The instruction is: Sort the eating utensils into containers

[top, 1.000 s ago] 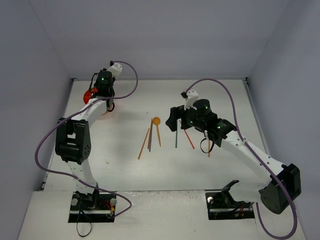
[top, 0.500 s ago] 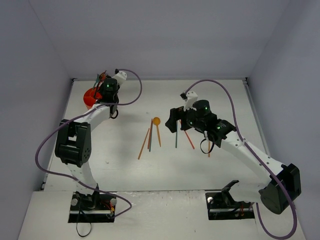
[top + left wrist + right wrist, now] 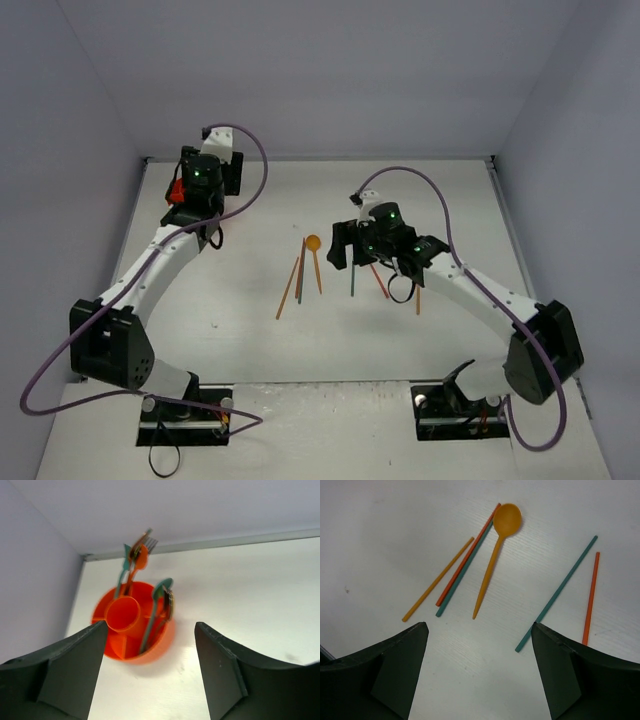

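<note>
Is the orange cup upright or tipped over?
Upright: the orange cup sits on its base, with utensils standing up out of its compartments.

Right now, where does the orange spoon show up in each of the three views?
Top external: the orange spoon lies near the picture's centre, bowl uppermost.
Left wrist: not in it.
Right wrist: orange spoon lies upper centre, bowl at the top, handle running down and left.
Shared landmark: the lone teal chopstick lies just right of the spoon in both views.
</note>
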{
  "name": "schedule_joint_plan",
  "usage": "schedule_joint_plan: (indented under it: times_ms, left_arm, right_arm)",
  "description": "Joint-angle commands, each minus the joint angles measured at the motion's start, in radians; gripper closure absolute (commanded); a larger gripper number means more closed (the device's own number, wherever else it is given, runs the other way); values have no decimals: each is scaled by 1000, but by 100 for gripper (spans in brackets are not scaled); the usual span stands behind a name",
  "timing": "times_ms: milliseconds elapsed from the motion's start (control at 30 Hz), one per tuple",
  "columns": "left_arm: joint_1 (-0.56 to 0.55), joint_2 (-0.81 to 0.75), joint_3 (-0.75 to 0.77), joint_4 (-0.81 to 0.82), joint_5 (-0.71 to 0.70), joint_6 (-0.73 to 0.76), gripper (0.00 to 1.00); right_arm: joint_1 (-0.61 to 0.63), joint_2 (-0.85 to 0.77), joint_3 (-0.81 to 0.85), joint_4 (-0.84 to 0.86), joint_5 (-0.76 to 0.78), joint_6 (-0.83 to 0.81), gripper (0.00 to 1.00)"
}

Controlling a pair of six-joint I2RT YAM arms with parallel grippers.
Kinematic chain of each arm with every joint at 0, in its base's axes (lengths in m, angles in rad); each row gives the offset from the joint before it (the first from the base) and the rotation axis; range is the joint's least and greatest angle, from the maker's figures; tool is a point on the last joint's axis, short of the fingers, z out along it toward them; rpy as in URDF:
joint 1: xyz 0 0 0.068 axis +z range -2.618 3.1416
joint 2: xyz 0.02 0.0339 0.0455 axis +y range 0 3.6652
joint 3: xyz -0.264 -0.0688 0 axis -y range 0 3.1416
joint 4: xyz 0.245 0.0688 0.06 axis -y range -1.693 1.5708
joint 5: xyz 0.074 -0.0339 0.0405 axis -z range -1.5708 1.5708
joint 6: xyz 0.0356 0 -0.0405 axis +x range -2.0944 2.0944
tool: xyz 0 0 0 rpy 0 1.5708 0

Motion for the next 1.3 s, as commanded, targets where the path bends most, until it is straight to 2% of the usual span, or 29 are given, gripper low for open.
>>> schedule_joint_plan:
  times_ms: [0, 100, 267, 400, 567, 933, 1267]
  left_arm:
    - [2, -128, 70, -288, 165, -291, 31]
    - [6, -200, 53, -431, 252, -372, 29]
    - [10, -340, -47, -533, 398, -457, 24]
    - [12, -447, -117, -582, 407, -492, 22]
    - [13, -537, -170, -609, 420, -524, 22]
    - [13, -607, -214, -631, 492, -592, 22]
    - [13, -626, -216, -649, 527, -609, 22]
  right_arm:
    - [20, 128, 54, 20, 51, 42, 21]
    - [49, 202, 102, 15, 103, 46, 29]
    - [102, 352, 176, -18, 238, 70, 40]
    - [130, 445, 233, -20, 304, 97, 48]
    - [143, 543, 309, -30, 341, 128, 52]
    - [164, 667, 383, -60, 438, 169, 68]
    - [173, 698, 403, -66, 460, 197, 70]
